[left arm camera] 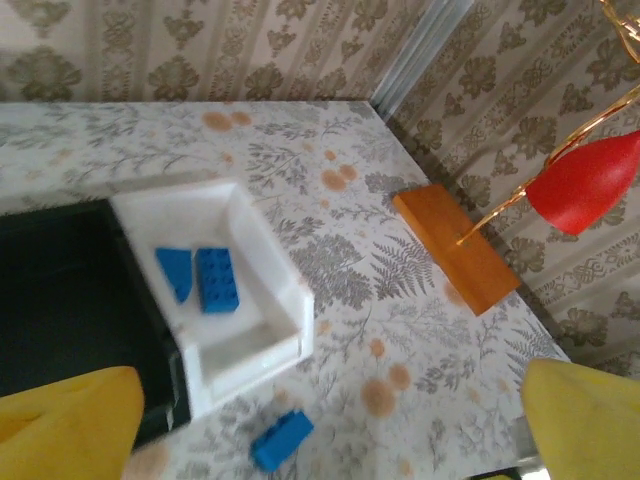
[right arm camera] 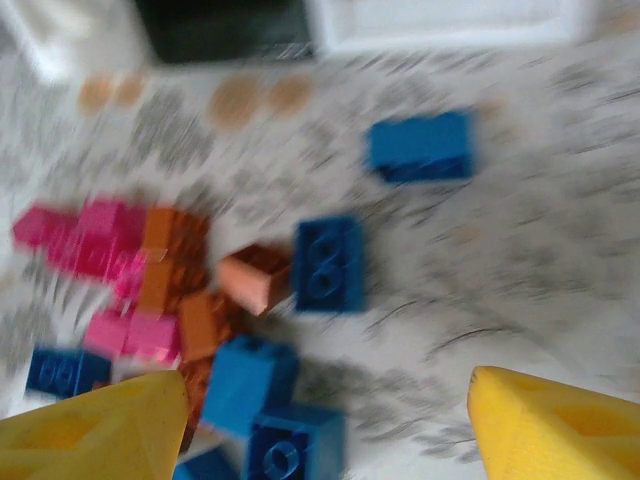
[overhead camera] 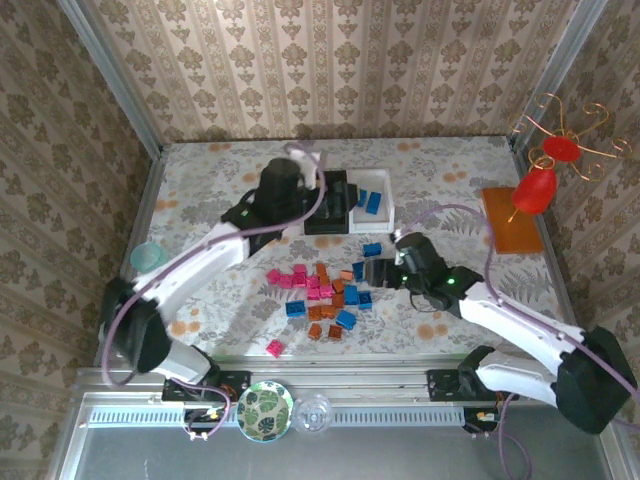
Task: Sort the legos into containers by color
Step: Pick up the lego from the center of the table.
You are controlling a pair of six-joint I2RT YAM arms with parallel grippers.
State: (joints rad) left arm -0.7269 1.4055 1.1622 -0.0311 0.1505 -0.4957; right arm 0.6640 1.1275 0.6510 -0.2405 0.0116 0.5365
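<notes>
Plate (overhead camera: pixel 266 410) sits at near bench (overhead camera: pixel 450 170) edge. Left hand (overhead camera: pixel 318 190) hangs over the containers (overhead camera: pixel 390 205), fingers (left arm camera: pixel 70 425) spread wide, nothing held. 2 blue bricks (left arm camera: pixel 205 278) lie in right white bin (left arm camera: pixel 250 355). Right hand (overhead camera: pixel 372 272) released, empty, above the legos (overhead camera: pixel 325 292) piled mid-bench, just near of bins.

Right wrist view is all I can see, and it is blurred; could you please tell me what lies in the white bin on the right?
Observer: Two blue legos lie in the right white bin.
Operator: Thank you. How does the left end effector stand?
Observer: The left end effector hangs open by the black bin, holding nothing.
Operator: Is any lego lying apart from the others?
Observer: Yes, one pink lego lies alone on the table, toward the left arm's base.
</notes>
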